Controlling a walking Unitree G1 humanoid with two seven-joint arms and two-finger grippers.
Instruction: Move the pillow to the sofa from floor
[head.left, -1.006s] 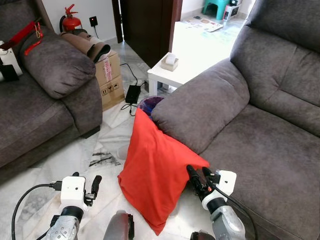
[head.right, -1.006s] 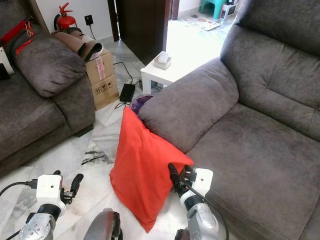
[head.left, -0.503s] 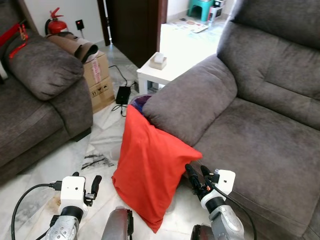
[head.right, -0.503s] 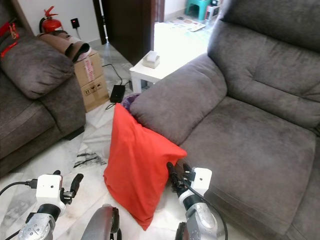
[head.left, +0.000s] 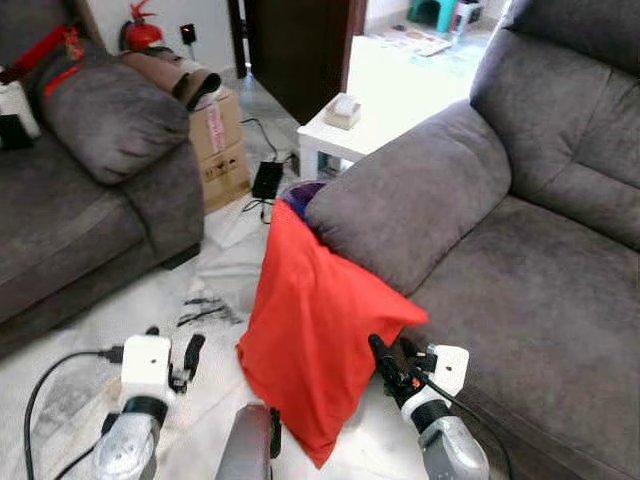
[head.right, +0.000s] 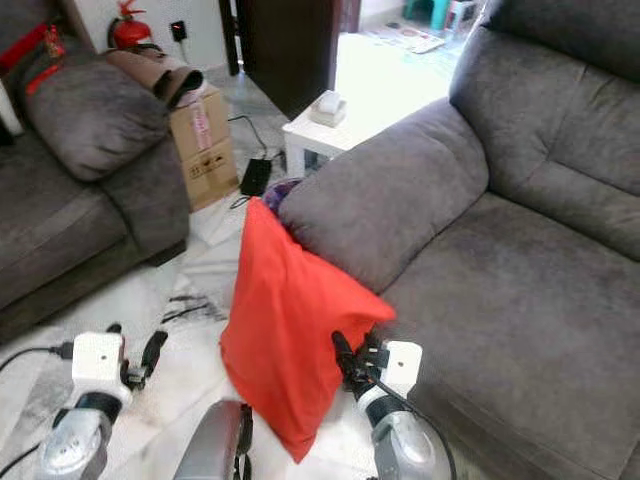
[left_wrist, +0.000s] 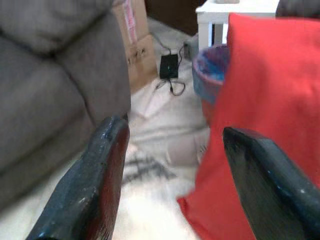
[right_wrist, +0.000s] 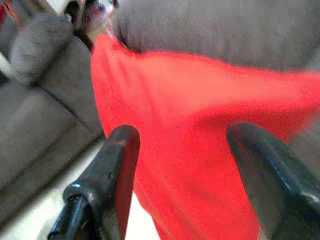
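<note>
The large grey fabric sofa occupies my right side; its seat cushion is bare, and its padded armrest projects toward me. A second grey fabric sofa stands to my left, across the pale marble floor.

The red fabric pillow is on the floor, standing on one corner and leaning against the armrest of the large sofa. Its long axis runs steeply up and away from me, with the top corner beside the armrest's front and the lower corner close to my legs.

Behind it are a small white low bench and a brown cardboard box.

My right gripper is the nearer one, touching or just beside the pillow's right-hand corner, jaws parted and empty with the red cloth directly ahead of them. My left gripper is held over the floor left of the pillow, apart from it, jaws likewise spread and empty.

Judgement: the grasp is not yet made; the right arm has the shorter reach.
</note>
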